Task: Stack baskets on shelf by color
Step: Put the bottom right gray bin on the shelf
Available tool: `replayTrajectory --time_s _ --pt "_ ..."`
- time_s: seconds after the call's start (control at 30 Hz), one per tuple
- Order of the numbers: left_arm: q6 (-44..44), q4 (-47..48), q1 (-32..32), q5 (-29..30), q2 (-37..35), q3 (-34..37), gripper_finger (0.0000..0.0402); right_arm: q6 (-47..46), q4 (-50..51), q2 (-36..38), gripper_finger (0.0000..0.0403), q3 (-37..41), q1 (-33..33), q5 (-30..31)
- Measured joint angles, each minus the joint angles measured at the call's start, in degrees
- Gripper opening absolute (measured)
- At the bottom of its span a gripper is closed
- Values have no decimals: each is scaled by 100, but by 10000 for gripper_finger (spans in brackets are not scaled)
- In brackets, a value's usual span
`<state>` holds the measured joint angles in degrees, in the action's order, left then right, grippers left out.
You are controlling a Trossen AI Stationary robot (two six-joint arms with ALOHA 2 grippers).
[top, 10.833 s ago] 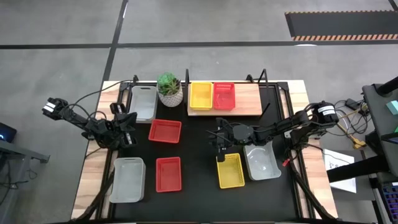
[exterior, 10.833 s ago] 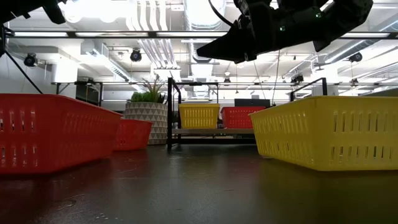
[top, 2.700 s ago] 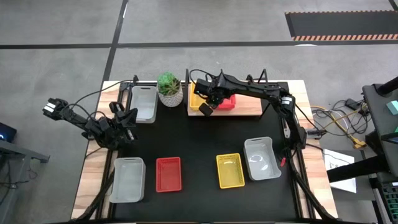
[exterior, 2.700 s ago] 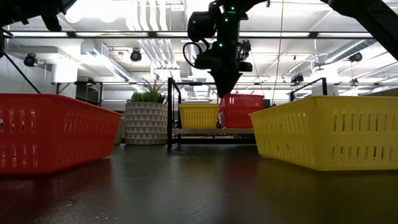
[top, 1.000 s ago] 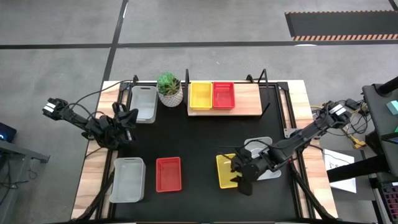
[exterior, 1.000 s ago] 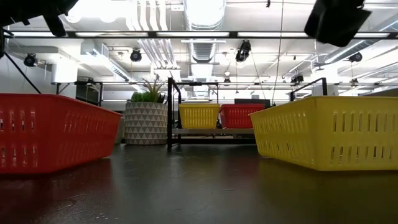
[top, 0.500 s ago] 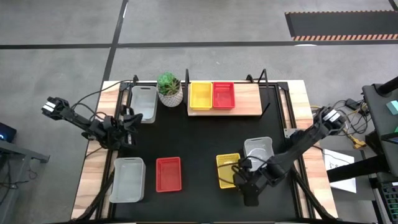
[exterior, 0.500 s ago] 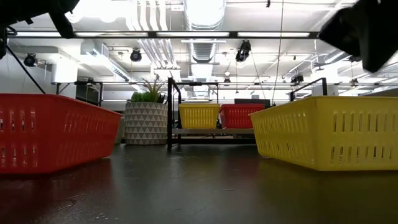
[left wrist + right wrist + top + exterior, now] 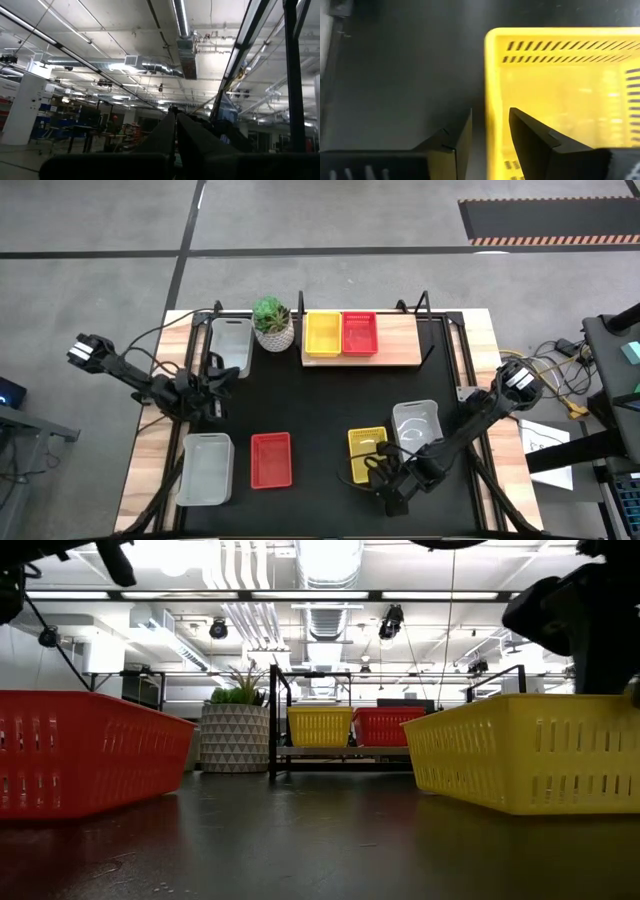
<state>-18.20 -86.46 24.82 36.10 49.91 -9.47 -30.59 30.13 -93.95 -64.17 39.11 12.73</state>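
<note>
Straddling the yellow basket [image 9: 560, 95] rim, the right gripper [image 9: 490, 132] fingers [image 9: 532, 135] stand apart

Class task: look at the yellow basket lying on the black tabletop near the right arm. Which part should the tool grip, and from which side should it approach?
Grip the yellow basket by its thin upright rim, probably the near short wall, coming down from above. The basket sits open side up, so one finger can pass inside and one outside. In the right wrist view the right tool is open and straddles a wall this way.

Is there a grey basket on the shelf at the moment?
No, the shelf holds only a yellow basket and a red basket.
</note>
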Motion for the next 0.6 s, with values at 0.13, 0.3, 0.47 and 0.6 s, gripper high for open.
replayTrajectory --time_s 0.13,0.3,0.47,0.6 --pt "-13 -14 0 2 290 -210 2 112 -15 11 117 3 -4 96" --pt "-78 -3 -9 2 601 -433 2 200 -24 50 116 6 -1 312" --pt "-212 -5 -11 4 843 -622 2 297 -128 11 114 49 -12 534" --pt "-222 -5 -11 7 1003 -722 2 385 -449 10 114 193 -39 536"
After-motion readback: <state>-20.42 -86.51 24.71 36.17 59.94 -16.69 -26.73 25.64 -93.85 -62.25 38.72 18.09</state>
